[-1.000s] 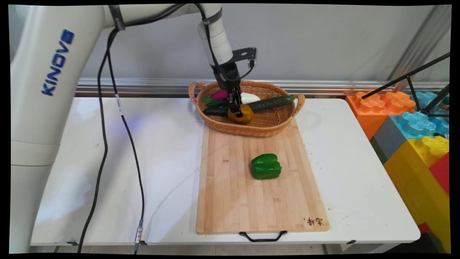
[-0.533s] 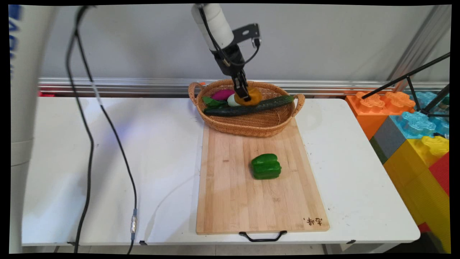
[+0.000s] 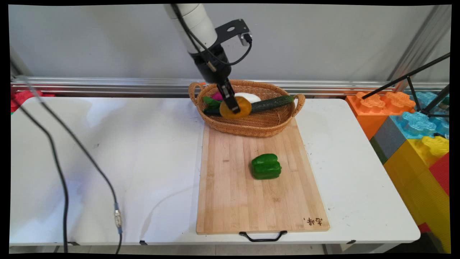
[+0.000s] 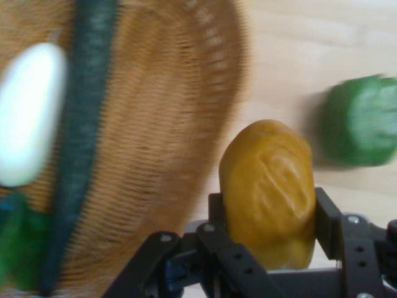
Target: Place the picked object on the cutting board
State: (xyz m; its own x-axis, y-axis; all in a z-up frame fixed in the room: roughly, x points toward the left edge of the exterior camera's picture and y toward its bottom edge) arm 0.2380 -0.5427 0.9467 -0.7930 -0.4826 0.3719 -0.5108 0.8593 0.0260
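— Starting with the biggest thing, what do you have in front of you?

— You see the white table (image 3: 151, 151), with a wooden cutting board (image 3: 233, 194) lying on it. A wicker basket (image 3: 251, 124) rests on the board's far end.

— And inside the basket?

— You can make out a long cucumber (image 3: 273, 102), a white vegetable (image 3: 248, 96) and some green leaves (image 3: 211, 102).

— On the board itself?

— You have a green bell pepper (image 3: 266, 166) near the board's middle, well apart from the gripper (image 3: 231, 104).

— What about the claw?

— You find it pinching a yellow-brown potato-like vegetable (image 4: 270, 186), held in the air over the basket's near rim.
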